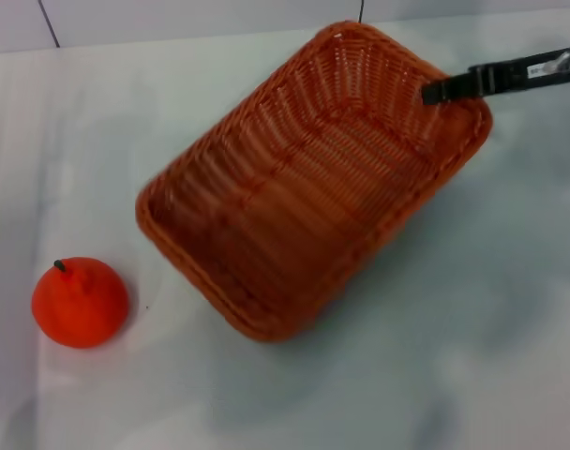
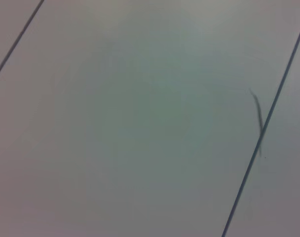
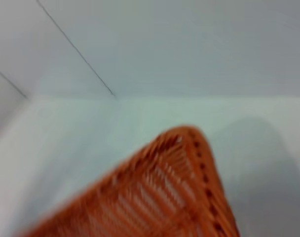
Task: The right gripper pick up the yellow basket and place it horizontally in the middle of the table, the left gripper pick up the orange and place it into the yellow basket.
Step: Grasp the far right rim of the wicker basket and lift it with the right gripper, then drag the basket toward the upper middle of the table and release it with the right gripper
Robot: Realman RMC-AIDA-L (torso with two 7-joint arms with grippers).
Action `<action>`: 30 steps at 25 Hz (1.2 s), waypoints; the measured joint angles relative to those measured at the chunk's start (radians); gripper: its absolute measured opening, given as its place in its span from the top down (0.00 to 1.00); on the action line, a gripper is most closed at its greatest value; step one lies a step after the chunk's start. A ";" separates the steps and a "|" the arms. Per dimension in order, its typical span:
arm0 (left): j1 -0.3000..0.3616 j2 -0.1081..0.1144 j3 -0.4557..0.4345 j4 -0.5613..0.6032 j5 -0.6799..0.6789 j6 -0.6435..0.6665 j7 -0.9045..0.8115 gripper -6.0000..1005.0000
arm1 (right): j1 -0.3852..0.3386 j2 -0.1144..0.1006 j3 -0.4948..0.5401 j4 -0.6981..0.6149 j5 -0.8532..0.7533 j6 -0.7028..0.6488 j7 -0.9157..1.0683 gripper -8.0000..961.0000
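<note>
The yellow basket [image 1: 313,178], an orange-brown woven wicker one, lies at a slant across the middle of the white table [image 1: 472,328], its open side up and empty. My right gripper [image 1: 440,91] reaches in from the right and is shut on the basket's far right rim. The right wrist view shows one rounded corner of the basket [image 3: 169,197] close up. The orange [image 1: 81,302], with a short dark stem, stands on the table to the left of the basket's near corner, apart from it. My left gripper is out of view.
The table's far edge meets a pale tiled wall [image 1: 172,19] with dark seams. The left wrist view shows only a pale surface [image 2: 140,123] with thin dark lines.
</note>
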State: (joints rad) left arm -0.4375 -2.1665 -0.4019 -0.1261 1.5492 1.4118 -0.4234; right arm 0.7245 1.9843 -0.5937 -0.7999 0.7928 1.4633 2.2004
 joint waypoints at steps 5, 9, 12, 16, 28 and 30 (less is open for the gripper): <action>-0.006 0.002 0.000 0.003 -0.005 -0.007 0.000 0.44 | -0.057 -0.003 0.020 0.008 0.162 0.013 -0.007 0.78; -0.009 0.004 0.000 0.006 -0.006 -0.007 0.000 0.45 | -0.080 -0.001 0.041 0.078 0.270 -0.019 -0.047 0.78; -0.014 0.005 -0.001 0.014 -0.008 -0.007 0.000 0.45 | -0.083 0.004 0.058 0.169 0.354 -0.058 -0.093 0.77; -0.018 0.006 -0.002 0.017 -0.009 -0.007 0.001 0.45 | -0.085 0.029 0.064 0.238 0.442 -0.119 -0.129 0.77; -0.029 0.007 -0.003 0.033 -0.010 -0.003 0.002 0.46 | -0.115 0.097 0.079 0.420 0.669 -0.332 -0.238 0.75; -0.030 0.007 -0.003 0.034 -0.010 -0.001 0.002 0.46 | -0.116 0.097 0.079 0.450 0.679 -0.356 -0.253 0.74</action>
State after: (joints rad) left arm -0.4672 -2.1598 -0.4048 -0.0917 1.5395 1.4113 -0.4218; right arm 0.6086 2.0815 -0.5150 -0.3495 1.4713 1.1072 1.9478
